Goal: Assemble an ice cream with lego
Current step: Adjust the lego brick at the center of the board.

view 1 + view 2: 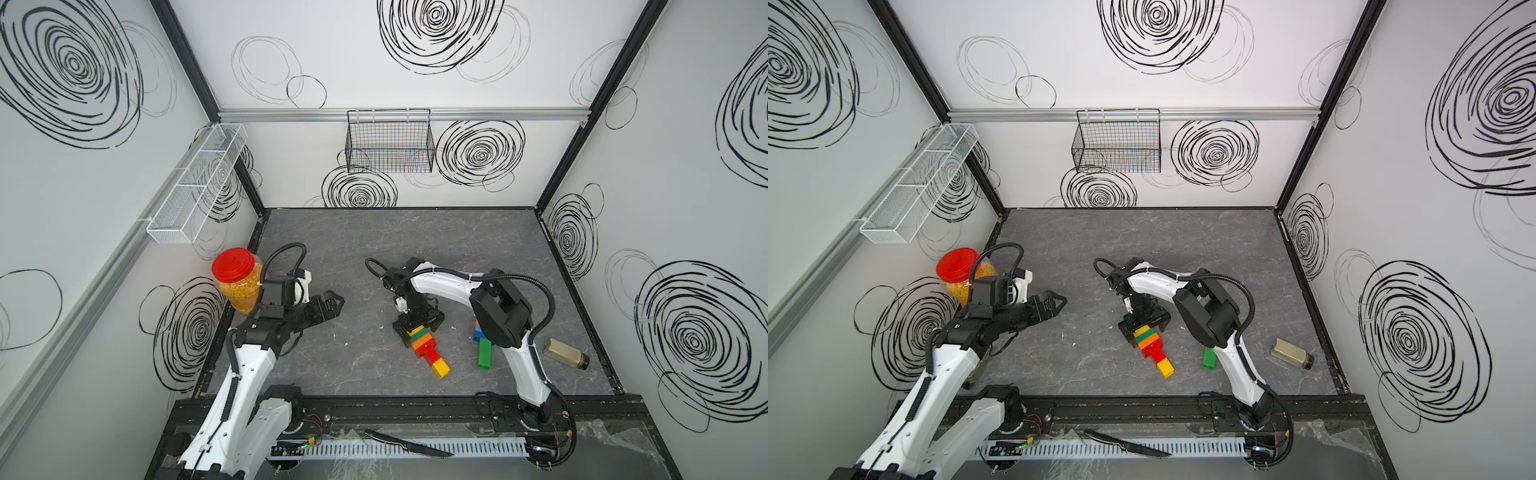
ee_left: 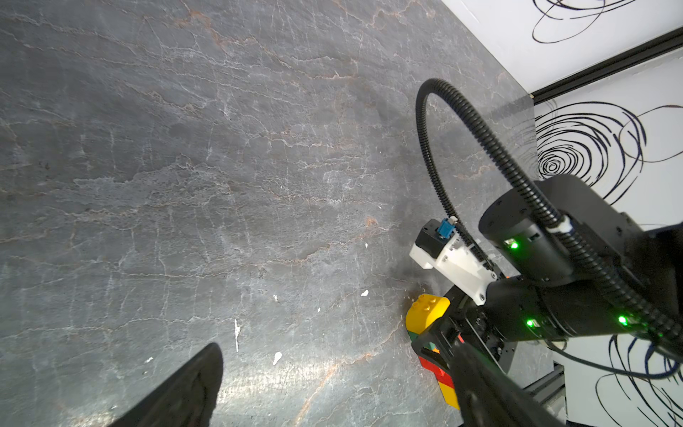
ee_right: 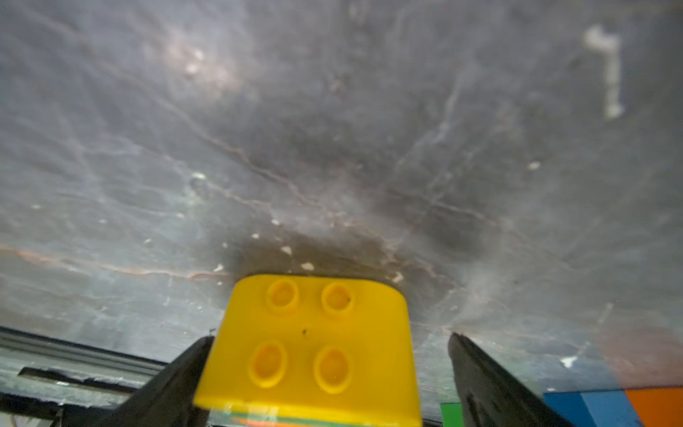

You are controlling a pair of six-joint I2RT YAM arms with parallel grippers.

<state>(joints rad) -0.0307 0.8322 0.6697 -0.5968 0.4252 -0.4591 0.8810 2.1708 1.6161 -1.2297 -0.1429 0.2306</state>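
Yellow brick (image 3: 314, 351), round-shouldered with studs showing, fills the bottom of the right wrist view, the right claw (image 3: 331, 336) spread either side of it — one finger (image 3: 177, 377) close against its edge, the other standing clear. In both top views that brick caps the stack (image 1: 430, 351) of green, orange, red and yellow lying on its side on the table (image 1: 374, 249), lower centre of the frame. Left claw (image 1: 338, 305), spread and empty, hangs at centre left, well apart. Danger, as I judge it: a lift with the near finger rubbing could drag or roll the stack, or crack a joint not pressed home. Right arm (image 1: 498, 316) overhangs the spare blue bricks (image 1: 479, 331) and green brick (image 1: 484, 353) at lower right — a low swing might scatter them. Hard to tell: whether that finger touches in the soft wrist view, how tight the joints sit, how many bricks hide behind the arm.
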